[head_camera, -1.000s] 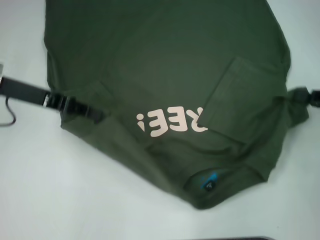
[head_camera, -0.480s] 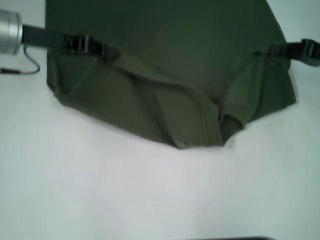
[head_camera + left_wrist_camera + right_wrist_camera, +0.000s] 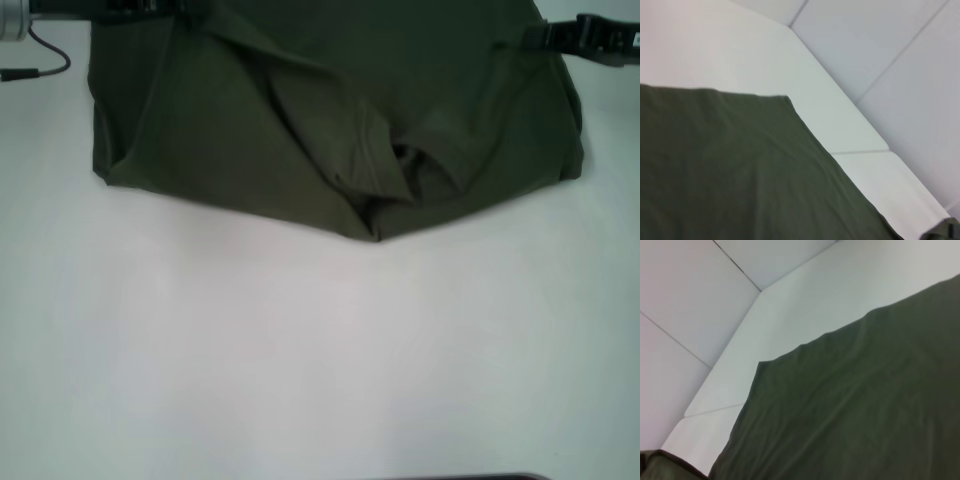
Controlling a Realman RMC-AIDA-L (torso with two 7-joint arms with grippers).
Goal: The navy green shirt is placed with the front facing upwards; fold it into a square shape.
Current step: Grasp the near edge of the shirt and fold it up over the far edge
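Covering the far half of the white table (image 3: 300,350), the navy green shirt (image 3: 330,110) lies with its near part turned over, plain cloth up. Its long axis runs left to right between the left tool (image 3: 170,8) and right tool (image 3: 545,35), each at a far corner; both pinch cloth.

head view downward, wrist views close, sharing shirt (image 3: 330,110)
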